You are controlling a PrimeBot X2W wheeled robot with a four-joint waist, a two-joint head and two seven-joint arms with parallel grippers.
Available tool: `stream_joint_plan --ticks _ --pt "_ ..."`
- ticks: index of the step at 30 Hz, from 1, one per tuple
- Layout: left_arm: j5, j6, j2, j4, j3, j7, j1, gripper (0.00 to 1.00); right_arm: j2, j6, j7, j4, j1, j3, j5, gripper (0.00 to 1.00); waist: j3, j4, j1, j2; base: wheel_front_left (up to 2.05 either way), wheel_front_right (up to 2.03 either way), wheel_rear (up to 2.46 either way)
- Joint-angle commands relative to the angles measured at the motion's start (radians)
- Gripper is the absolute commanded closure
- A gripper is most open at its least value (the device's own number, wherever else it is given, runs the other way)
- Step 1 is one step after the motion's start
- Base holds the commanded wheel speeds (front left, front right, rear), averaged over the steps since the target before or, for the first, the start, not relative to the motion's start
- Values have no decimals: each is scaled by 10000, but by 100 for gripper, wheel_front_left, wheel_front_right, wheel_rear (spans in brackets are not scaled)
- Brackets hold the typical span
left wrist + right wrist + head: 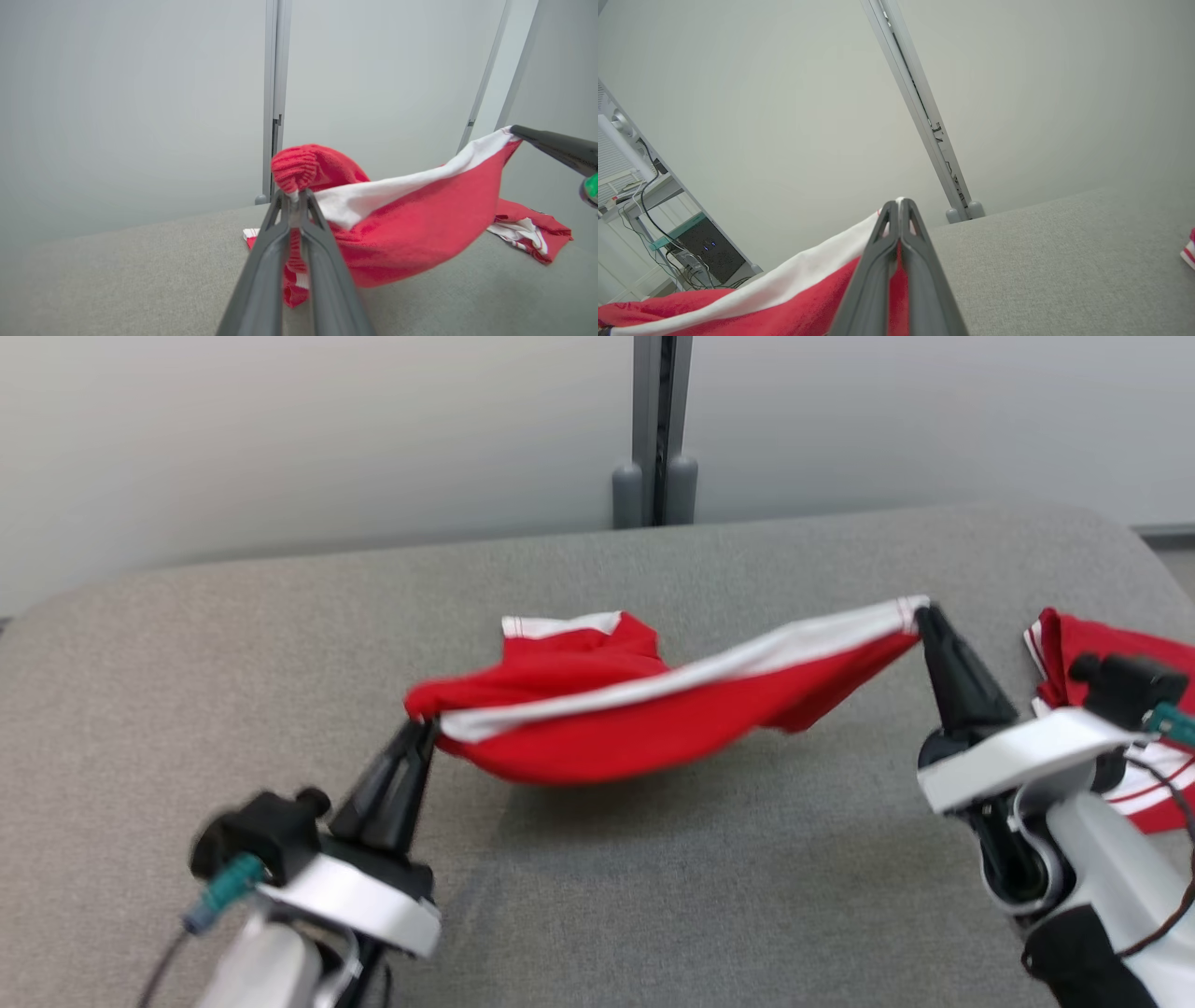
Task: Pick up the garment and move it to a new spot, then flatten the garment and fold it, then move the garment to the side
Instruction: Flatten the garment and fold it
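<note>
Left hand (423, 726): low and left of post (659, 420), fingers pinched tight on bunched red corner of garment (644, 719).

Garment: red with white band, strung between both hands, in front of post. Middle sags, clear of grey counter (653, 896), shadow beneath. White-edged fold at back; cannot tell if it touches counter.

Right hand (926, 612): right of post, fingers clamped on white-banded corner, this end higher than left end.

Second red-and-white garment (1074, 639): far right of post, lying on counter, partly behind right arm.
</note>
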Motion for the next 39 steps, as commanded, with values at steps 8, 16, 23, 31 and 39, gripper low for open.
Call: stream_joint_plan --ticks 8,16,23,31,39 --pt "339 -10 1464 -803 428 -15 -2342 100 -145 1 -43 -1188 -1493 -577 -687 100 -828 347 0 0 0 0 0" --pt "81 -2 2157 -15 311 961 -4861 100 -361 -1 168 -703 -3416 -747 -1251 100 -69 520 0 0 0 0 0" --pt "340 13 1931 1441 -85 1108 -7309 100 -157 -2 105 781 -5746 -899 -2016 100 1860 593 0 0 0 0 0" --pt "746 139 1532 2978 30 140 -10059 100 -24 -4 -46 1315 -8288 -1852 -3159 100 2845 641 0 0 0 0 0" --pt "211 41 870 4338 -182 -14 -8119 100 287 -4 -49 910 -5630 -1883 -3133 100 2342 550 0 0 0 0 0"
